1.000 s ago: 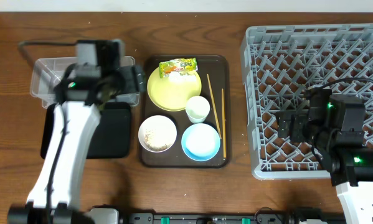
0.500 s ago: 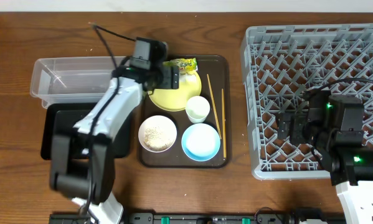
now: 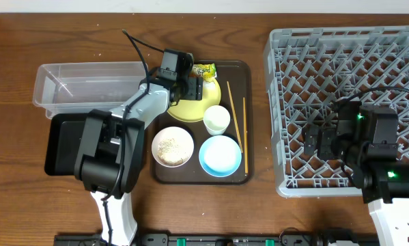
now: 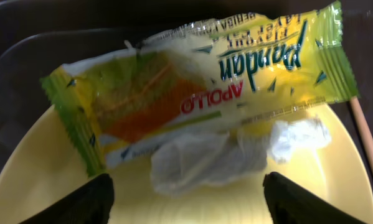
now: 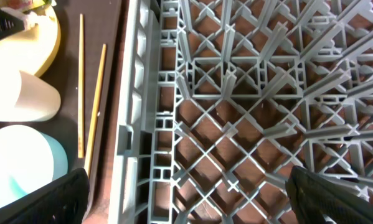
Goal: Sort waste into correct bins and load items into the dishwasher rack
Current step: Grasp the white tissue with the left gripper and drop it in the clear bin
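Note:
The green, orange and yellow snack wrapper [image 4: 192, 87] lies on the far rim of the yellow plate [image 4: 335, 174], with a crumpled white tissue [image 4: 217, 155] against its near side. My left gripper [image 4: 187, 202] hovers just short of them, open and holding nothing. Overhead, that gripper [image 3: 194, 87] is above the plate [image 3: 190, 109] next to the wrapper [image 3: 204, 70]. My right gripper [image 5: 189, 199] hangs open over the left edge of the grey dishwasher rack [image 5: 248, 93]. Rice scraps sit in the white bowl [image 3: 172, 147].
On the brown serving tray [image 3: 164, 174] stand a white cup [image 3: 216, 119], a light blue bowl [image 3: 220, 155] and two chopsticks [image 3: 233, 116]. The clear tub [image 3: 81, 85] and black tray [image 3: 61, 147] lie to the left. The rack [image 3: 341, 68] fills the right side.
My left arm swung right, from above the clear tub to above the yellow plate beside the wrapper, and its jaws narrowed a little. The right arm stayed still.

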